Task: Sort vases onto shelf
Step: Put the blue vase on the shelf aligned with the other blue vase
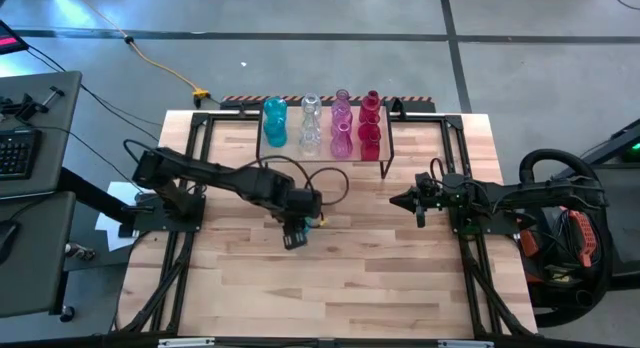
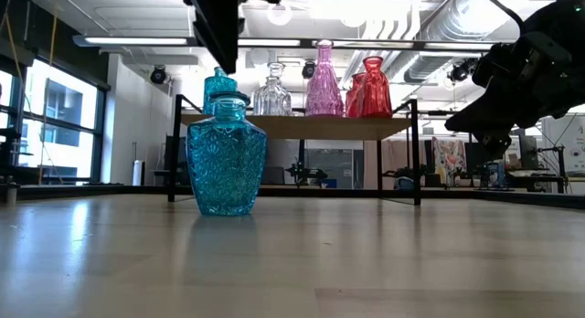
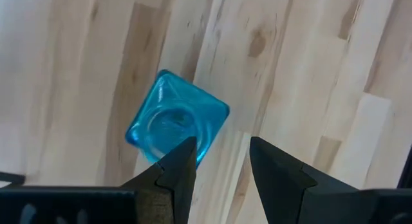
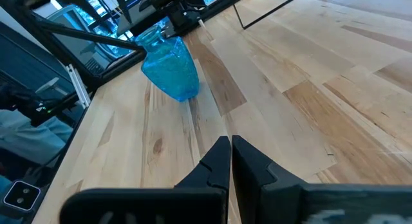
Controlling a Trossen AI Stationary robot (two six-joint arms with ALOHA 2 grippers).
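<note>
Where the wooden table lies nearest the front edge, its boards are bare; farther in, a teal vase stands upright on the tabletop, apart from the others. The left gripper hangs directly above it, pointing down, its fingers parted and holding nothing, with the vase's mouth showing just beside one fingertip in the left wrist view. To the side, the right gripper hovers over the table well apart from the vase, its fingers pressed together and empty. Beyond both, at the far edge of the table, the shelf stands on thin black legs. On its light wood top the other vases are lined up by colour: teal, then clear, pink and red.
</note>
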